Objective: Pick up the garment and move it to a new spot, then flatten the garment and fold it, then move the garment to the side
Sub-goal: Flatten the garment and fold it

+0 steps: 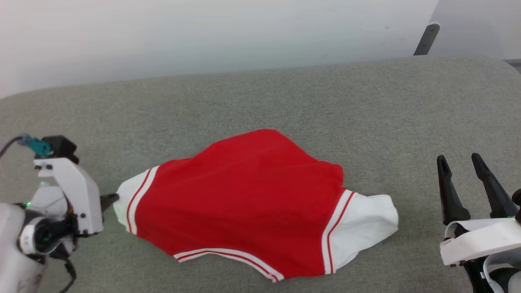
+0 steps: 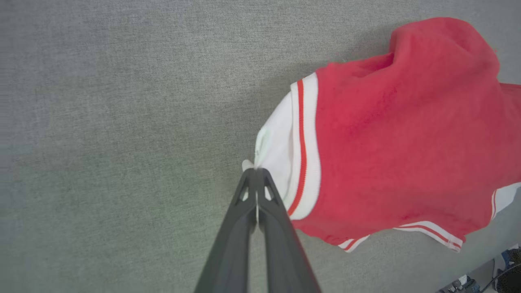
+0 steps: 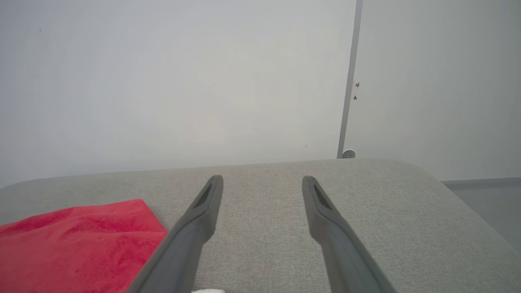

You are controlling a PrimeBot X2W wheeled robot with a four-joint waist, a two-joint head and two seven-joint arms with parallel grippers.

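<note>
Garment (image 1: 244, 195) | left jaws clamped on white sleeve end (image 2: 276, 142) | right jaws apart, well aside

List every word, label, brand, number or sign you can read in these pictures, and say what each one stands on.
None: no text can be read here.
the garment: red-and-white stripe trim, but no print or label on the side that shows.
grey padded surface and wall: plain, with no writing.
</note>
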